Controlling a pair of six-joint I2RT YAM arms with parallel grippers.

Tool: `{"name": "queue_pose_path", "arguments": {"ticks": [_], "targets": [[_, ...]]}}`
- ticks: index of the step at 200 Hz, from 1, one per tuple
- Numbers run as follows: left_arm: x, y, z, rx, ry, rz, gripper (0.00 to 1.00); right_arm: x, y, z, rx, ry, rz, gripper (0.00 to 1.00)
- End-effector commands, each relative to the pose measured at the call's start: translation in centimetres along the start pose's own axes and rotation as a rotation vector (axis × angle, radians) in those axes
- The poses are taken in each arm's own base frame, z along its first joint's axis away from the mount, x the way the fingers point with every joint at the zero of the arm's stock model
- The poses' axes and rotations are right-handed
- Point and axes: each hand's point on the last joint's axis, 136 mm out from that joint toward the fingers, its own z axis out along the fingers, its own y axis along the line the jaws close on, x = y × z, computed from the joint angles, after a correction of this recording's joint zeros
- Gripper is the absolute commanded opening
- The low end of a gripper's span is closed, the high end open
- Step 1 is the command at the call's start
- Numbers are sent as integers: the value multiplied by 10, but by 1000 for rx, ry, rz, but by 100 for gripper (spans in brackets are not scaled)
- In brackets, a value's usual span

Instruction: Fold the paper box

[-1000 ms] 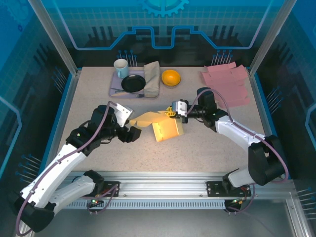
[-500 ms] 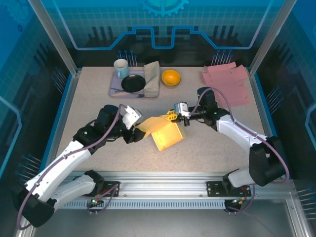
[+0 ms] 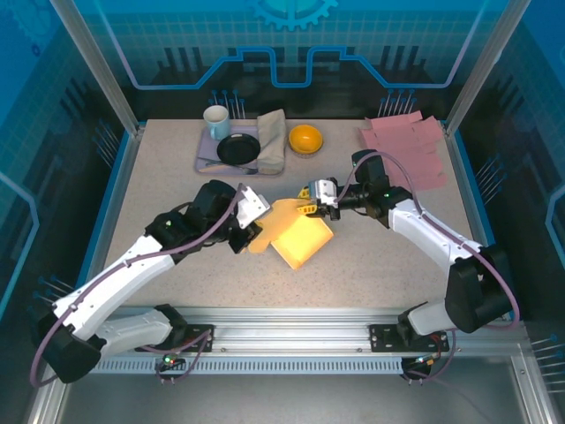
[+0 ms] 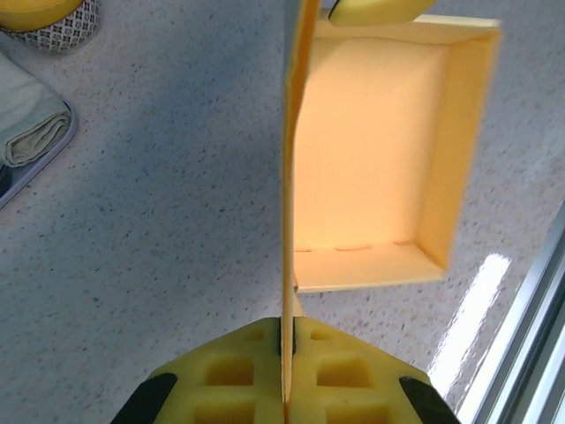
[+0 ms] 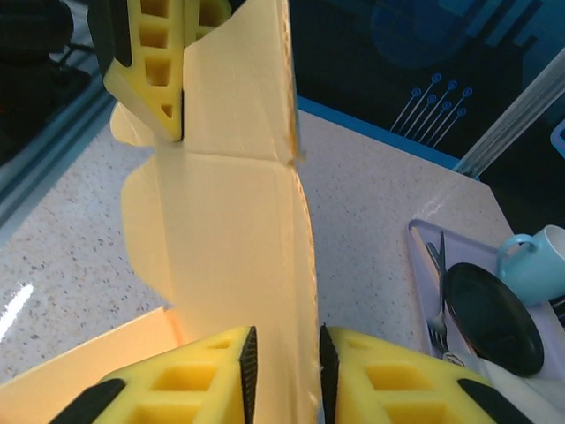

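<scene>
Yellow paper box, partly folded, at the middle of the counter, one gripper on each side.

Open tray of the box lies flat on the counter, walls raised. One tall flap stands upright along its left side. Left gripper: clamped tight on the near edge of that flap, pads meeting on the sheet; seen from above at the box's left. Right gripper: jaws narrowly apart with the flap's far edge between them, and whether they press on it cannot be told; seen from above at the box's far corner. At the far edge, well apart from the box: a tray with a mug, black plate and folded cloth; an orange bowl just beside it; pink sheets at far right.
</scene>
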Motion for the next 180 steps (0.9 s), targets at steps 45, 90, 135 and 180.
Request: {"name": "queue_pose_path", "arguments": {"ticks": [45, 90, 135, 180], "targets": [[13, 9, -8, -132, 223, 241, 0, 15, -8, -20, 40, 88, -41, 37], [13, 8, -12, -147, 224, 301, 0, 26, -14, -27, 8, 182, -94, 38], [9, 9, -8, -156, 221, 302, 0, 26, 14, 7, -115, 187, -131, 38], [10, 11, -7, -168, 226, 320, 0, 22, 38, 33, -194, 128, -108, 39]]}}
